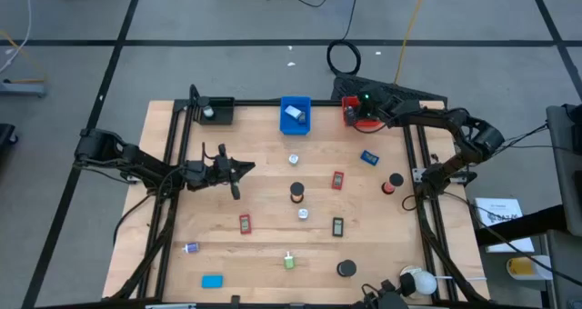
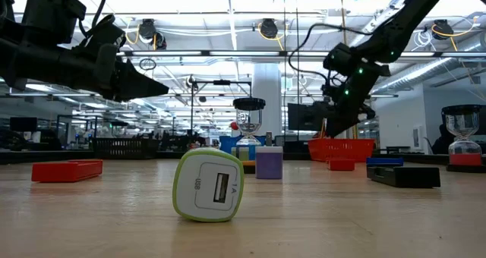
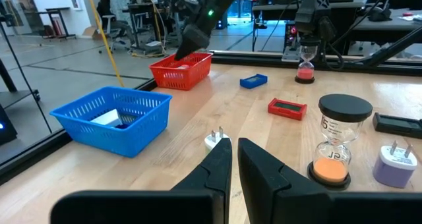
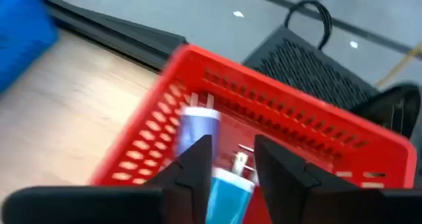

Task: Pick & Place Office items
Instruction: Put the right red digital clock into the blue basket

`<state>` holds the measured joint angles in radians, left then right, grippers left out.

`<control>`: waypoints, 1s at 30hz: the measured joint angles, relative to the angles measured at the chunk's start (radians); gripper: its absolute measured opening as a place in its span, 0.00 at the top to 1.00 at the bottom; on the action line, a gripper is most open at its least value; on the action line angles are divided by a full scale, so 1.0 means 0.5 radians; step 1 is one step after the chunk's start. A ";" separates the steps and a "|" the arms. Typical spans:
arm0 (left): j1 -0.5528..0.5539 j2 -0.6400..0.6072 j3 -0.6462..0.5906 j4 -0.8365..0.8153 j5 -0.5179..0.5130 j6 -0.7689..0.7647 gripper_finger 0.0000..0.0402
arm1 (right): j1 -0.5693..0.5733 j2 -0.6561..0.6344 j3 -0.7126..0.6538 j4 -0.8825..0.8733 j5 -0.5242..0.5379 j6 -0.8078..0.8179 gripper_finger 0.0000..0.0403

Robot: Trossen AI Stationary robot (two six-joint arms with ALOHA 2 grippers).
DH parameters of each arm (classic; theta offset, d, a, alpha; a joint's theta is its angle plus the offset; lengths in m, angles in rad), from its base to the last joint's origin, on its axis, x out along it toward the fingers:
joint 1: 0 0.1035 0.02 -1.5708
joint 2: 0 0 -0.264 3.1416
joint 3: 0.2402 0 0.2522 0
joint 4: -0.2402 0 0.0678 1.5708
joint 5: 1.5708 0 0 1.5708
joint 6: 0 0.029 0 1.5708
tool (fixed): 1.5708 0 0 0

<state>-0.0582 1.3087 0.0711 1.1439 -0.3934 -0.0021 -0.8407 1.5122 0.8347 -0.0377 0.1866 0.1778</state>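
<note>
Small office items lie spread over the wooden table: a red block, a blue block, a black-capped hourglass, and a green-and-white charger near the front. My right gripper hovers over the red bin at the far right, partly open and empty. A blue-and-white item lies in that bin. My left gripper is shut and empty above the table's left middle. My right gripper holds nothing between its two fingers, coming from above. Small metal prongs show past the fingertips. The blue piece lies in the red bin below. The fingers hide its sides.
A blue bin holding a white item stands at the far middle, and a black bin at the far left. A roundish white object sits at the near right. Black frame rails run along both table sides.
</note>
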 joint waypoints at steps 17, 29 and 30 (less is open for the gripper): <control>-0.001 0.001 0.001 -0.195 0.017 -0.180 0.91 | 0.993 -0.435 -0.286 0.577 -0.054 -0.334 0.99; -0.006 0.001 0.185 -0.502 -0.039 -0.235 0.91 | 1.170 -0.437 -0.449 0.927 -0.006 -0.395 1.00; -0.015 0.001 0.242 -0.631 -0.042 -0.238 0.91 | 1.176 -0.437 -0.449 0.924 0.028 -0.401 1.00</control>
<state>-0.0656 1.3090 0.1922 0.8282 -0.4143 -0.1210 -0.2526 1.2938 0.6102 0.4245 0.2004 -0.0225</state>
